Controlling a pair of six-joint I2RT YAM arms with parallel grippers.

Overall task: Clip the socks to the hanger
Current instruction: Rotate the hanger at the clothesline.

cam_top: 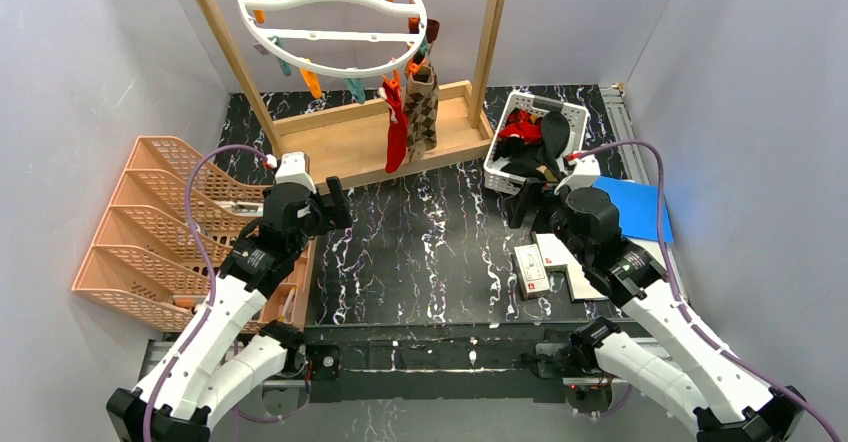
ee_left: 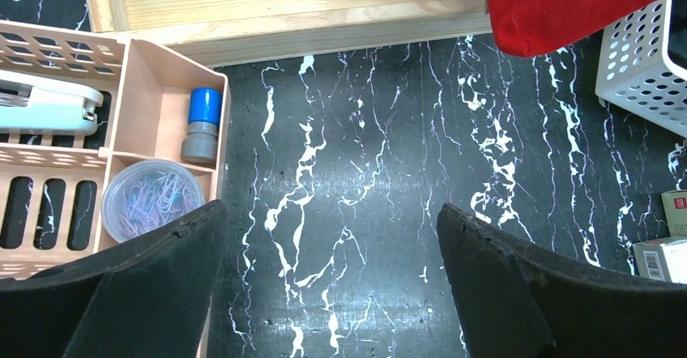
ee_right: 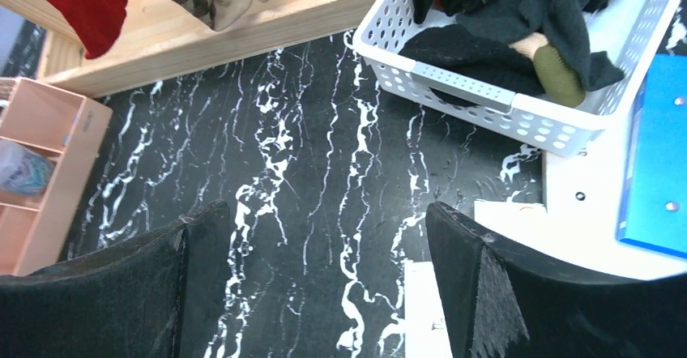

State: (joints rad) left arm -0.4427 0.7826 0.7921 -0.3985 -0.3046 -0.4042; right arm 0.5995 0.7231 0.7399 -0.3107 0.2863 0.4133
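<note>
The white round hanger [cam_top: 330,17] hangs from a wooden frame at the back, with orange and teal clips around its rim. A red sock [cam_top: 396,132] and an argyle sock [cam_top: 421,107] dangle from clips on its right side. More socks [cam_top: 535,142], red, black and dark, lie piled in the white basket [cam_top: 505,167]. My left gripper [cam_top: 335,202] is open above the bare marble mat, the red sock's toe [ee_left: 567,6] showing ahead of its fingers. My right gripper [cam_top: 527,202] is open and empty, just short of the basket [ee_right: 486,99] and its dark socks [ee_right: 518,18].
The wooden frame's base [cam_top: 350,142] runs across the back. A peach desk organiser [cam_top: 150,222] on the left holds a stapler [ee_left: 40,103], a blue stamp [ee_left: 202,123] and a tub of paper clips [ee_left: 150,196]. Small white boxes [cam_top: 535,267] and a blue board [cam_top: 635,207] lie right.
</note>
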